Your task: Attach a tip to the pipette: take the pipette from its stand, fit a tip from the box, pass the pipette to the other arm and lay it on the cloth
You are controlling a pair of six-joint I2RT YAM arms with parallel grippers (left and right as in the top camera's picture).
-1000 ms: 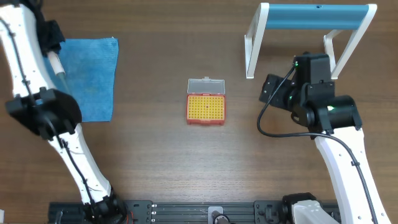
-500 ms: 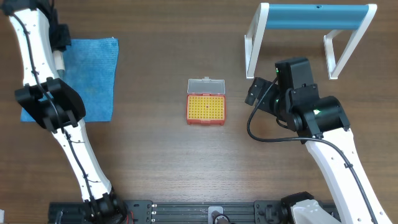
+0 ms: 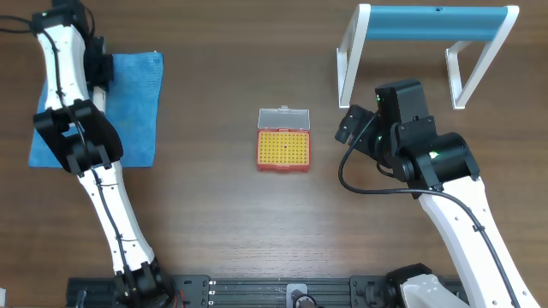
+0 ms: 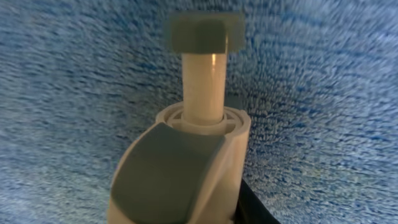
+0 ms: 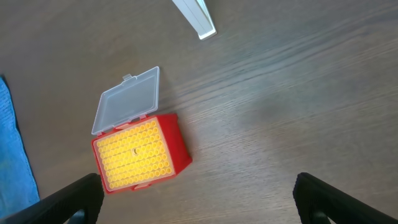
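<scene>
Left gripper point(image 3: 97, 68): holding the pipette point(image 4: 198, 155), its fingers clamping the pale body. One dark finger is showing just beside the body in the left wrist view; the rest is lying hidden behind it.

Pipette: hanging over the blue cloth point(image 3: 137, 103), whose weave is spreading behind it across the left wrist view. The grey plunger button point(image 4: 205, 31) is sitting at the end nearer the wrist. The long axis appears to be running roughly up and down the top view, along the cloth's left part. Contact with the cloth: cannot tell. Tip end: hidden.

Left arm: stretching from its base far up the top view, elbow riding over the cloth's near edge, wrist reaching toward the cloth's far left corner.

Right gripper point(image 5: 199, 196): standing with fingers spread wide, carrying nothing, hovering over bare table point(image 3: 214, 222) between the stand point(image 3: 437, 21) and the tip box point(image 3: 283, 149), well apart from the cloth.

Tip box: resting mid-table, lid lying open, yellow rack showing.

Judgement: the laying-down step is in hand. With the cloth directly beneath the pipette, what appears to remain is lowering until the body is lying flat along the cloth, then releasing.
</scene>
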